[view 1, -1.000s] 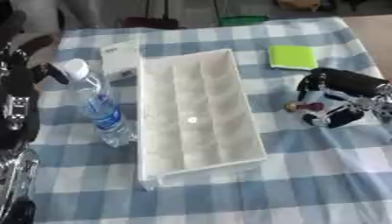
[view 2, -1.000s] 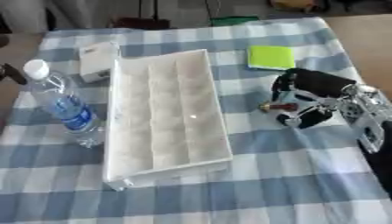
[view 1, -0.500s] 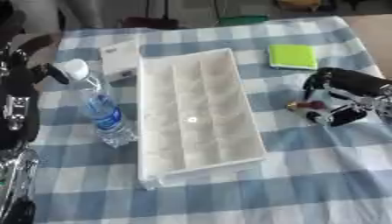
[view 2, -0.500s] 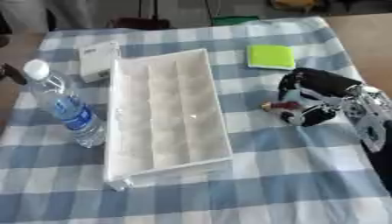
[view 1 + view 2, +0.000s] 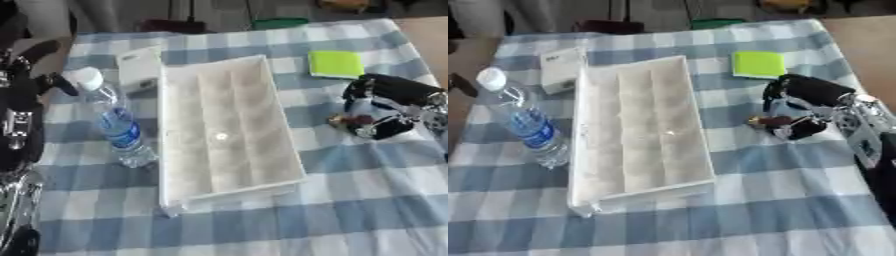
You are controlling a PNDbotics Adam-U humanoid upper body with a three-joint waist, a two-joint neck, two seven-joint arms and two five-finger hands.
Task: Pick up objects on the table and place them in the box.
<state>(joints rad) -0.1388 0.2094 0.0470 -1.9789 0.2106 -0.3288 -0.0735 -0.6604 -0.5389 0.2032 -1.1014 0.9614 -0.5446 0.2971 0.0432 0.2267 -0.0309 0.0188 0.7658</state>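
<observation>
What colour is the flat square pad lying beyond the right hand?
Bright yellow-green; the pad shows best in the right eye view, on the checked cloth past the right hand.

open cloth between right hand [image 5: 802, 107] and box [image 5: 223, 127]; water bottle [image 5: 114, 120] blocks box's left side.

Checked cloth [image 5: 367, 200] covers the table; the bottle [image 5: 114, 125] is clear glossy plastic.

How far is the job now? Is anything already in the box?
Nothing looks done: the white box shows only bare compartments. In hand: the right hand is curled round a small dark red thing on the cloth beside the box. Left to do: the water bottle, the white packet and the green pad all lie outside the box.
</observation>
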